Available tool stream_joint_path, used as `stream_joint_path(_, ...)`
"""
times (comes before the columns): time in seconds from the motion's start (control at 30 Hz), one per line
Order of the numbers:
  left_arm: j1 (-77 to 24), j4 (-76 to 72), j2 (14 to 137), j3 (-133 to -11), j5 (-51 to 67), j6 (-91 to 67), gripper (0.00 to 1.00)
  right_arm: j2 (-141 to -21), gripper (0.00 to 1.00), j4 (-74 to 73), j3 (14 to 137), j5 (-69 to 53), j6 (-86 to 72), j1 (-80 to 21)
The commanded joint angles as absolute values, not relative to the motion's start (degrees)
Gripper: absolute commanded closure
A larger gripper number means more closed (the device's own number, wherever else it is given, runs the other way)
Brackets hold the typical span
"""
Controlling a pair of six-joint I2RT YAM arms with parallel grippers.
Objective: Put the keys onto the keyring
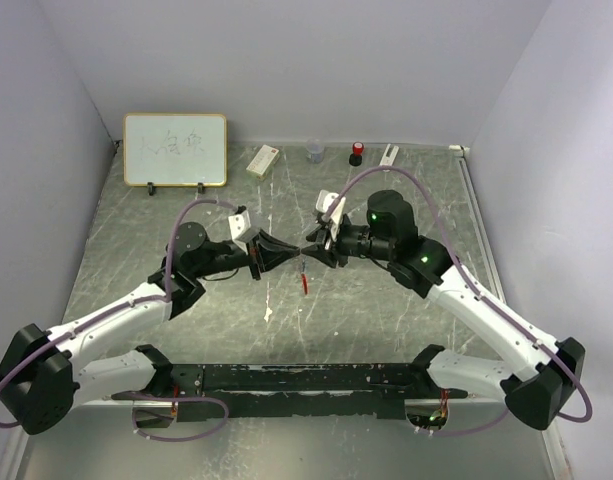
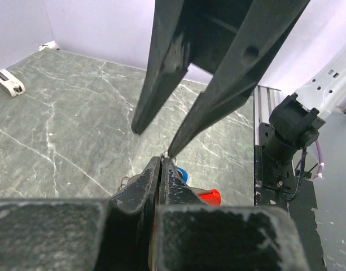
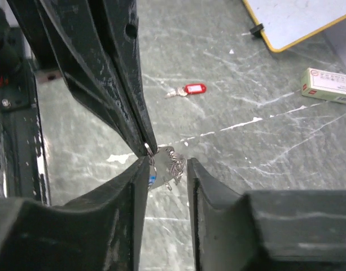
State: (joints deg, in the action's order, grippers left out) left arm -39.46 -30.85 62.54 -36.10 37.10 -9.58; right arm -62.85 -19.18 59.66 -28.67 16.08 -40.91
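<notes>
Meeting tip to tip above the table (image 1: 406,210), the left gripper (image 2: 161,169) is clenched on the thin grey keyring (image 3: 173,161), with a blue key (image 3: 152,180) in the cluster. The right gripper (image 3: 166,164) is released, its jaws apart on either side of the cluster. A red tag with a silver end (image 3: 189,90) lies apart on the table. At the rear, the whiteboard (image 1: 175,149) scrawl and the white box (image 3: 328,84) print are illegible, and a cup (image 1: 315,151) and a red-topped bottle (image 1: 356,153) stand nearby.

Blue key (image 2: 183,174) half behind left hand (image 2: 162,162)
</notes>
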Motion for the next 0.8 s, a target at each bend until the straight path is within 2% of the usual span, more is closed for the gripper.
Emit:
stream_joint_path(0.0, -39.5, -45.0, 61.6, -32.2, 32.7, -14.9, 0.93, -58.5, 0.60, -11.7, 57.8, -25.6, 14.0, -40.5)
stream_joint_path(0.33, -39.4, -62.5, 63.7, -28.0, 30.2, -20.7, 0.93, -50.0, 0.58, -7.0, 51.6, -19.9, 11.8, -40.4)
stream_joint_path(0.77, -38.9, -86.9, 72.4, -25.5, 32.9, -30.1, 0.93, -48.3, 0.58, 0.9, 47.5, -22.7, 9.6, -40.4)
